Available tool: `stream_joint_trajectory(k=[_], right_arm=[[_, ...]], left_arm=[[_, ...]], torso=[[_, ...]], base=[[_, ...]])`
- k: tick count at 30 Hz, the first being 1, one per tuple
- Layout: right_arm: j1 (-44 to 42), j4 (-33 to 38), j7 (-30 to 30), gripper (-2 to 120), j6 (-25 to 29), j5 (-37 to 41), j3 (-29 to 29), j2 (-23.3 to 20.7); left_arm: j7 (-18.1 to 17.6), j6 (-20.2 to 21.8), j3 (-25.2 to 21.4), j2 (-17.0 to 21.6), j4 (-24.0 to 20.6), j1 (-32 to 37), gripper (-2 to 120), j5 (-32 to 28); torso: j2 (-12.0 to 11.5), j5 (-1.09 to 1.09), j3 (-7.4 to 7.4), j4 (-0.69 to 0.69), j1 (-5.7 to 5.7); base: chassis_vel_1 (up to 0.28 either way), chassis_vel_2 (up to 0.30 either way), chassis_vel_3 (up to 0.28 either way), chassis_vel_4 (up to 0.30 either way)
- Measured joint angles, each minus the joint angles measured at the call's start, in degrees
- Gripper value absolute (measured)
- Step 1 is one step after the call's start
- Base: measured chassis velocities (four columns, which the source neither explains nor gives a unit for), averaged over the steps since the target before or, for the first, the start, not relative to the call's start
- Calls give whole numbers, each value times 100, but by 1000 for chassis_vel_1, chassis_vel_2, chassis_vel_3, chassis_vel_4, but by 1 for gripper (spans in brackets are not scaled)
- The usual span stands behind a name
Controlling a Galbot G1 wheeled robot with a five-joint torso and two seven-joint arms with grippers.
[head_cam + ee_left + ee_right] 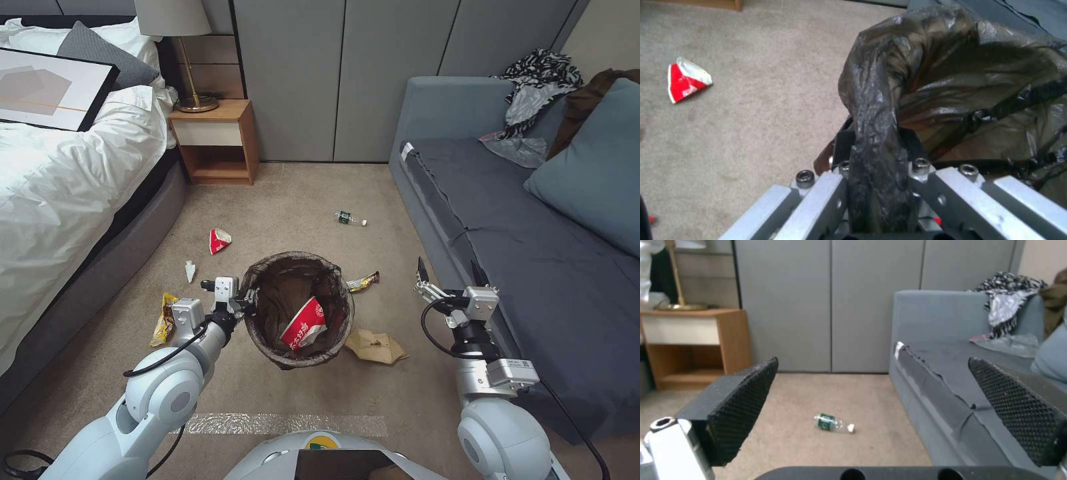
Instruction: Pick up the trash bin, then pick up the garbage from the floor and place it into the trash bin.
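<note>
Red cup [303, 325] with white lettering, unreadable, inside trash bin [267, 337], green-labelled bottle [350, 218]

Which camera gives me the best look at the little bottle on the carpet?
The right wrist view: the bottle lies unobstructed between the open right end effector's fingers, green label readable. The head view shows it small, beyond the trash bin. The left wrist view looks at the bin liner instead.

A dark brown-black bag [297, 267] is seen lining the trash bin, with a red-and-white cup [303, 325] inside. On the beige carpet [293, 193], a red-and-white wrapper [219, 240], a yellow packet [163, 319], a brown paper bag [375, 346] and a green-labelled clear bottle [834, 423] are shown. The sofa [533, 267] is coloured slate blue, and black-and-white patterned cloth [537, 77] is draped on it.
</note>
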Motion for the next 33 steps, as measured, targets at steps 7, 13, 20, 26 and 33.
stream_joint_trajectory(k=[7, 13, 20, 26, 33], right_arm=[[12, -97, -6, 100, -34, 42, 54, -381], [190, -343, -18, 100, -129, 309, 2, -1148], [668, -782, -136, 100, -392, 991, -313, -2049], [1490, -1319, -222, 100, -634, 1664, -991, -2831], [1943, -1880, -472, 100, -613, 1776, -1553, -3504]], left_arm=[[-12, -28, -7, 47, 19, -31, 5, 6], [-9, -69, -14, 79, 50, -42, 5, 41], [4, -107, -42, 91, 79, -36, 5, 89], [13, -113, -25, 75, 82, -39, 5, 108], [9, -113, -1, 88, 67, -102, 5, 88]], torso=[[0, 1, 0, -1, 0], [0, 0, 1, 2, 0], [0, 2, 1, 0, 0], [0, 1, 1, 2, 0], [0, 1, 1, 0, 0]], base=[[0, 0, 0, 0], [0, 0, 0, 0], [0, 0, 0, 0], [0, 0, 0, 0], [0, 0, 0, 0]])
